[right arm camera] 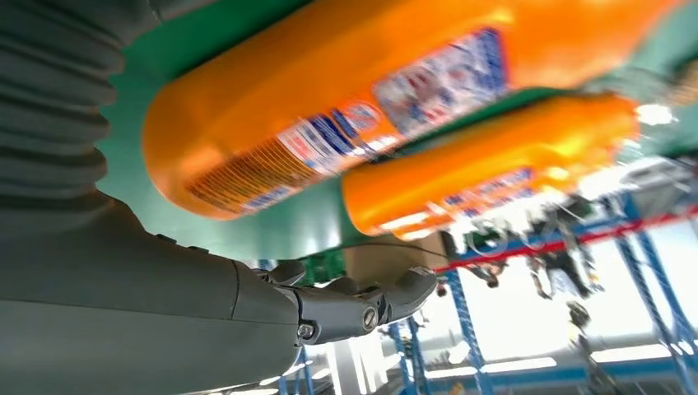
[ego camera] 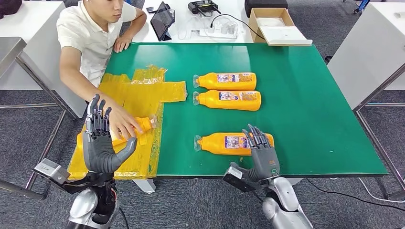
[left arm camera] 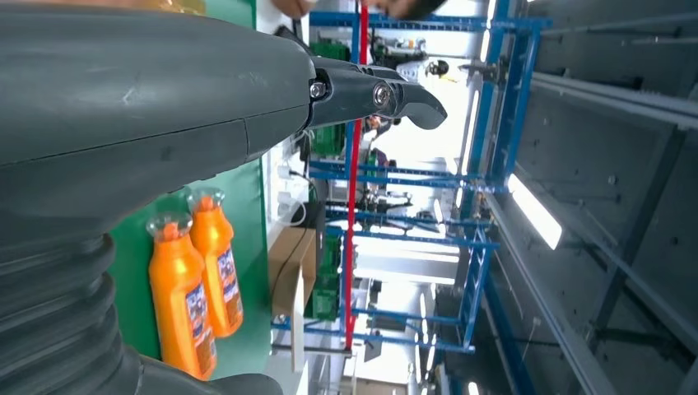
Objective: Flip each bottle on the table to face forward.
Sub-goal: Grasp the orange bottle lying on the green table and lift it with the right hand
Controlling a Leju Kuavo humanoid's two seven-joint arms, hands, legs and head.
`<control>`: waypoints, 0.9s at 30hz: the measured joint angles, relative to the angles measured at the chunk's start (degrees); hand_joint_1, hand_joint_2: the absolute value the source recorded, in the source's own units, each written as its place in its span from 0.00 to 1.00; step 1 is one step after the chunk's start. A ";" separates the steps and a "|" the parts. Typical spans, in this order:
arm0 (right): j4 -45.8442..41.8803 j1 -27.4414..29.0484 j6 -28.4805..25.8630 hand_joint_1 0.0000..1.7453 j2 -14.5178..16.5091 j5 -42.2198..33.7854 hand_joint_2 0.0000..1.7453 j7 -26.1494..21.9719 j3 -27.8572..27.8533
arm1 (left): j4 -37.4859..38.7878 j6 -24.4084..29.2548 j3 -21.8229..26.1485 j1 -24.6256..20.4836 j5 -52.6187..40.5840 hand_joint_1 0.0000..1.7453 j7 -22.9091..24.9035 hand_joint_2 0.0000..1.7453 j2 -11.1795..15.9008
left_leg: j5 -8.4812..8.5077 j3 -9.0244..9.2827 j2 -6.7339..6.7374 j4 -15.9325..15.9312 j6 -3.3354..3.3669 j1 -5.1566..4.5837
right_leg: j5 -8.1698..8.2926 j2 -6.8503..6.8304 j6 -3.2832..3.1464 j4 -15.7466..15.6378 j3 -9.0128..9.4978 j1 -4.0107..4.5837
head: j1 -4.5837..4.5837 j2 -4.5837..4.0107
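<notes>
I saw three orange bottles lying flat on the green counter (ego camera: 310,119), the near bottle (ego camera: 224,142) just past my right hand (ego camera: 261,152), which was spread and held nothing. My left hand (ego camera: 100,143) was raised, fingers apart and empty, beside a person's hand (ego camera: 122,121) on a fourth bottle (ego camera: 143,125).

Bright, even overhead light, with soft shadows on the worktop (ego camera: 310,119). Right wrist view is motion-blurred; bright windows wash out its background.

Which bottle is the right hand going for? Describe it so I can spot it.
On the green table, find the bottle lying alone near the front edge. Unlike the two bottles paired farther back, it has the right hand at its base.
</notes>
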 joint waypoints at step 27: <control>20.93 -13.88 3.82 0.00 -0.47 11.31 1.00 14.34 0.22 | 0.60 -0.61 -1.71 -1.45 -0.45 0.00 0.75 1.00 -1.40 | 0.02 0.14 0.00 0.00 0.03 -0.01 | 0.01 0.01 0.00 -0.01 0.14 -0.01 | 0.00 -0.02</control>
